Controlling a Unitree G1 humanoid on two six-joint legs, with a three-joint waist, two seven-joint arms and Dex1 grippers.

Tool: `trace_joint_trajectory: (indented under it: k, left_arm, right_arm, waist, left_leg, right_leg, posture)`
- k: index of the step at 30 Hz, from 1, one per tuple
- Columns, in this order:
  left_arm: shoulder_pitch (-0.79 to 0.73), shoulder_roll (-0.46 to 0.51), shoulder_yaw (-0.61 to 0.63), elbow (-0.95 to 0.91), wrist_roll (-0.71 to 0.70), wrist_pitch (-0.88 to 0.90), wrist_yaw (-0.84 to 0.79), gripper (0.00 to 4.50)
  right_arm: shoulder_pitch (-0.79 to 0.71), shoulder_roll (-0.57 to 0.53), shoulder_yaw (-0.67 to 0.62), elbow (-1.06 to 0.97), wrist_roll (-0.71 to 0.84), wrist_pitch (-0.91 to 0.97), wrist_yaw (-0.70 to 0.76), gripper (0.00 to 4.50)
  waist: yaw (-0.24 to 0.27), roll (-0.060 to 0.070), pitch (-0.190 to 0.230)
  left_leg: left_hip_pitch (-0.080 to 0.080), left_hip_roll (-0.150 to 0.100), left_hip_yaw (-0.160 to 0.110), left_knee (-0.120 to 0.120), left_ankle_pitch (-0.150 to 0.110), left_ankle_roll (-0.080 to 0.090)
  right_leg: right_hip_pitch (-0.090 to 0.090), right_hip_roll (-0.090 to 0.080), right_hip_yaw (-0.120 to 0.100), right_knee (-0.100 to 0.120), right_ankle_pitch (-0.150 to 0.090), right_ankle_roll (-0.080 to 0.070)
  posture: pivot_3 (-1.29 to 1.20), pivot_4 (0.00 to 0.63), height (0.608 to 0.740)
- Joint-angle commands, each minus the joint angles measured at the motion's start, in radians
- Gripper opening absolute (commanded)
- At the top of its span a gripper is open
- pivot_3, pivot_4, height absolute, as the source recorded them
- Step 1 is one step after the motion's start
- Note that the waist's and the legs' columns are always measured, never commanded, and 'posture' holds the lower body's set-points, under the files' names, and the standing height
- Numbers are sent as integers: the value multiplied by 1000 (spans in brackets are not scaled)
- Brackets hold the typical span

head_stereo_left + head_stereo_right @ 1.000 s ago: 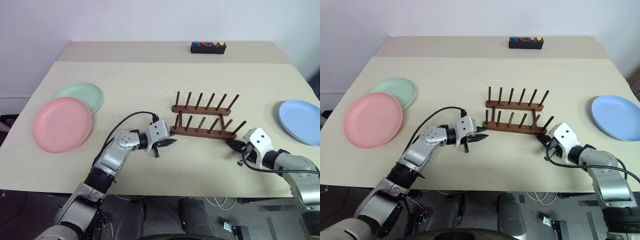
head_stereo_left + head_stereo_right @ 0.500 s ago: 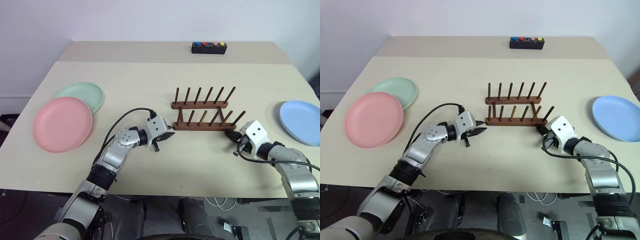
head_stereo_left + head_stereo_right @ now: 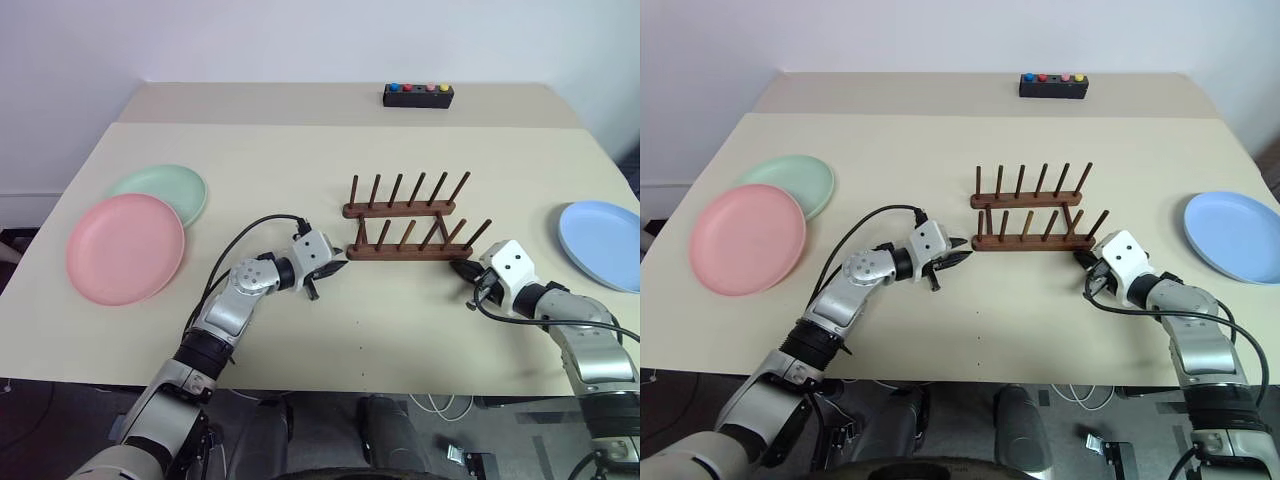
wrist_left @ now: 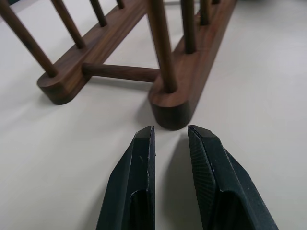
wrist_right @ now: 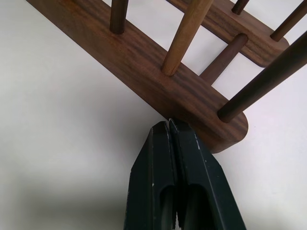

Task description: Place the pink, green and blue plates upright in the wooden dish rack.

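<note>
The wooden dish rack (image 3: 400, 232) stands empty at the table's middle, its pegs upright. My left gripper (image 3: 335, 268) lies low at the left end of the rack's near rail (image 4: 175, 103), open by a narrow gap with nothing between its fingers. At the right end of that rail (image 5: 192, 103), my right gripper (image 5: 169, 123) is shut, its tips touching the wood. The pink plate (image 3: 125, 247) lies flat at the left, overlapping the green plate (image 3: 165, 188) behind it. Near the right edge the blue plate (image 3: 600, 243) lies flat.
A black box with coloured buttons (image 3: 418, 95) sits at the table's far edge. The beige table (image 3: 300, 160) stretches bare behind the rack and between rack and plates. A black cable loops off my left wrist (image 3: 250, 245).
The rack has swung from a skewed angle to square with the table and sits slightly farther back. Both grippers moved forward with its ends; little changed in the last half second.
</note>
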Motion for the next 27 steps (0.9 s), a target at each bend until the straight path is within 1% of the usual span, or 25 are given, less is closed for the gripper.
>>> trace_joint_trajectory:
  k: [1, 7, 11, 20, 24, 27]
  left_arm:
    - [-18, -3, 29, 13, 12, -11, 30, 1078]
    - [-17, -5, 35, 20, 10, -11, 33, 1078]
    - [0, 16, 38, -7, -7, 14, -17, 1078]
    - [51, 84, 77, -121, -90, 77, -124, 1078]
    - [77, 100, 86, -192, -145, 135, -184, 1078]
    - [84, 92, 68, -223, -156, 152, -208, 1078]
  right_arm:
    - [4, 4, 6, 6, -10, 5, -3, 26]
    - [7, 1, 5, 2, -9, 6, 0, 26]
    - [11, 1, 6, -8, -5, 9, 5, 26]
    - [71, -26, -31, -86, 37, 37, 48, 26]
    - [96, -43, -55, -117, 62, 51, 68, 26]
    - [104, -46, -61, -120, 61, 53, 71, 26]
  waist:
    - [0, 0, 0]
    - [0, 0, 0]
    - [0, 0, 0]
    - [-1, 0, 0]
    - [-1, 0, 0]
    - [2, 0, 0]
  left_leg:
    - [0, 0, 0, 0, 0, 0]
    - [0, 0, 0, 0, 0, 0]
    - [0, 0, 0, 0, 0, 0]
    - [0, 0, 0, -2, 0, 0]
    - [0, 0, 0, -2, 0, 0]
    - [0, 0, 0, -2, 0, 0]
  right_leg:
    - [0, 0, 0, 0, 0, 0]
    - [0, 0, 0, 0, 0, 0]
    - [0, 0, 0, 0, 0, 0]
    - [-1, 0, 0, 0, 0, 1]
    - [-1, 0, 0, 0, 0, 0]
    - [-1, 0, 0, 0, 0, 0]
  posture:
    - [0, 150, 734]
    - [0, 150, 734]
    - [0, 150, 734]
    - [0, 150, 734]
    - [0, 150, 734]
    - [0, 150, 734]
